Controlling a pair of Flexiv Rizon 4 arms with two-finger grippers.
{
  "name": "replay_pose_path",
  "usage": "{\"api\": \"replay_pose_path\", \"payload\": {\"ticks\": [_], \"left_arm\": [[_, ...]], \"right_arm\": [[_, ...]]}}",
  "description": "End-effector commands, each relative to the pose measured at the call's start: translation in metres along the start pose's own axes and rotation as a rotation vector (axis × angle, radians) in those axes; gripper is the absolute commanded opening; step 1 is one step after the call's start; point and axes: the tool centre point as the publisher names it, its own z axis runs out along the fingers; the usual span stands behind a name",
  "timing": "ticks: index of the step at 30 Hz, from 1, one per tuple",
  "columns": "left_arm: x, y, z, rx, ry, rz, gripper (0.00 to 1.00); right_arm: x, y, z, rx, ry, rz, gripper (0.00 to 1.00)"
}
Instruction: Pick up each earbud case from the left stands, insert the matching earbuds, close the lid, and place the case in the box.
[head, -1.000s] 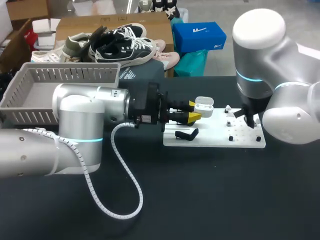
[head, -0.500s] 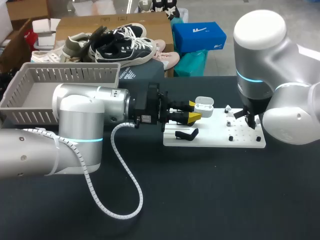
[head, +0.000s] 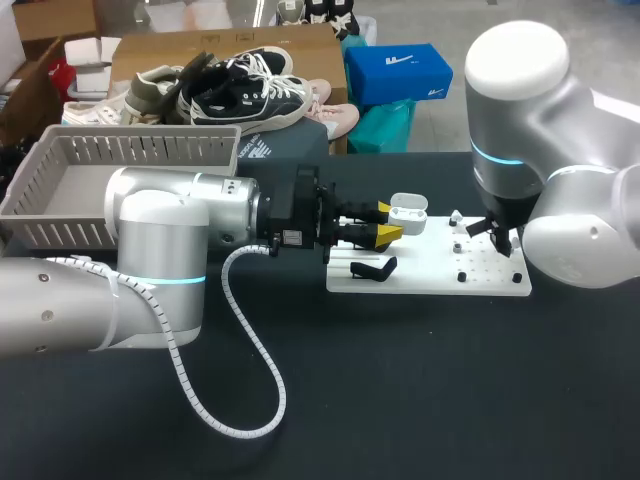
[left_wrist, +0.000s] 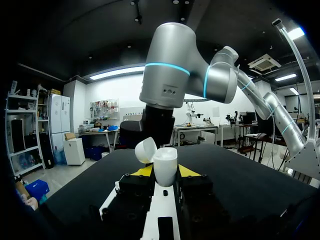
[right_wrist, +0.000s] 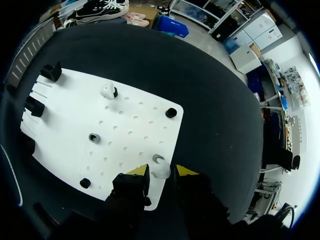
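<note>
The left hand (head: 385, 222) is closed on the open white oval earbud case (head: 408, 212). The case points toward 3 o'clock, above the white perforated plastic board (head: 430, 278). The right hand (right_wrist: 161, 176) hangs at the board's 3 o'clock edge, over a small white earbud (right_wrist: 160, 167). Whether it grips the earbud cannot be told. Hazards:
- A loose earbud can drop off the board edge onto the black counter (head: 420, 400).
- An off-axis insertion can twist the pinched case.

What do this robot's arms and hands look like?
The left arm and right arm are fat silver-grey tubes with rounded joints and glowing cyan rings. A white spiral-wrapped cable loops from the left one. The left hand and right hand are black with bright yellow tips.
</note>
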Motion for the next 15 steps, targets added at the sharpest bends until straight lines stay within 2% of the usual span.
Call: {"api": "replay_pose_path", "payload": {"ticks": [1,3,8,12,15], "left_arm": [[0.0000,-0.0007,0.0006,-0.004,0.000,0.001,0.00],[0.0000,-0.0007,0.0006,-0.004,0.000,0.001,0.00],[0.0000,-0.0007,0.0006,-0.004,0.000,0.001,0.00],[0.0000,-0.0007,0.0006,-0.004,0.000,0.001,0.00],[0.0000,-0.0007,0.0006,-0.004,0.000,0.001,0.00]], "right_arm": [[-0.0019,0.0004,0.0025,-0.001,0.003,0.000,0.25],[-0.0018,0.0007,0.0025,-0.002,0.004,0.000,0.18],[-0.0021,0.0008,0.0033,-0.003,0.006,0.000,0.17],[-0.0020,0.0006,0.0041,-0.003,0.007,0.001,0.01],[-0.0016,0.0001,0.0047,-0.004,0.008,0.004,0.00]]}}
